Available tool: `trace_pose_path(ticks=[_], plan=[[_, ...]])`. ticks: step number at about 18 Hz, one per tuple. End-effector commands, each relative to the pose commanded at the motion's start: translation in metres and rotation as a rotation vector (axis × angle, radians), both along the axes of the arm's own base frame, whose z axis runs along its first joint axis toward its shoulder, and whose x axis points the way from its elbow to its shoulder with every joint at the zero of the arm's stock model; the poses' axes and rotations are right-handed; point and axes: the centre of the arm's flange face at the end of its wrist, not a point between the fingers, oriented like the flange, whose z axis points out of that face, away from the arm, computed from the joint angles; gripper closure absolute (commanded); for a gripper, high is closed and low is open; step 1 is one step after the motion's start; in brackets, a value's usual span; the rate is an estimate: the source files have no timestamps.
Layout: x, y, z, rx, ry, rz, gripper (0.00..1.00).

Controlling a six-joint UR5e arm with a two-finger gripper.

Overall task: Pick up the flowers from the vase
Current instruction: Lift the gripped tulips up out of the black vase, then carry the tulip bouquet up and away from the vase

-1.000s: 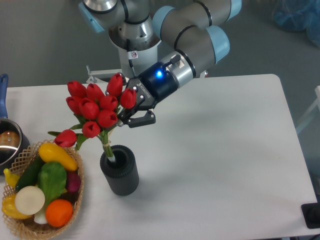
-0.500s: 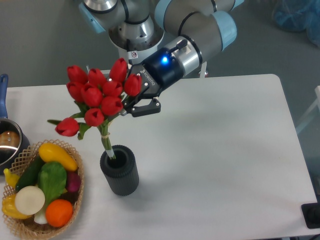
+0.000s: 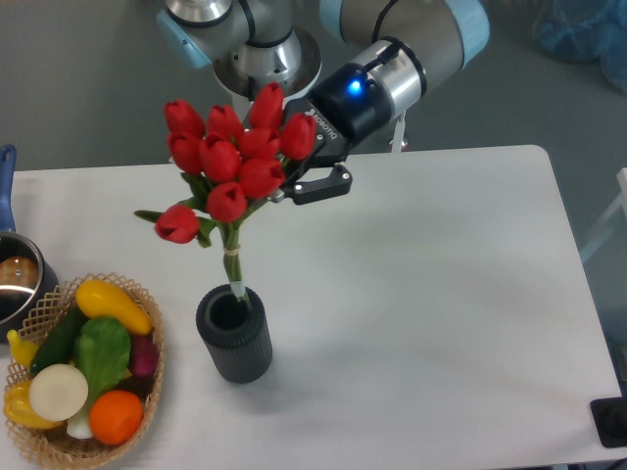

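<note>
I had the gripper (image 3: 294, 176) clamped on the flowers (image 3: 235, 162) just under the blooms, jaws closed on the upper stems (1 finger showed at the right of the bunch, the other sat behind the heads). The bunch hung tilted above the vase (image 3: 235, 335), and the stem tips appeared to sit right at the mouth, perhaps just inside; I could not tell whether they had cleared the rim. Step in hand: the lift-out, which I judged nearly done. The next move called for more straight-up travel until the stems were free, with no sideways drag that might tip the vase. The basket (image 3: 49, 431) and pot (image 3: 15, 279) stood to the left, well apart.
</note>
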Motion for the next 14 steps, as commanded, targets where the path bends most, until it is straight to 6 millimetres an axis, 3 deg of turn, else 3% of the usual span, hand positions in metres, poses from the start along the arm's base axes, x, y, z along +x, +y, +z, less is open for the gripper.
trace_pose_path(ticks=[3, 14], plan=[[-0.027, -0.026, -0.001, -0.002, 0.011, 0.067, 0.61], [-0.087, -0.095, -0.007, -0.015, 0.070, 0.227, 0.61]])
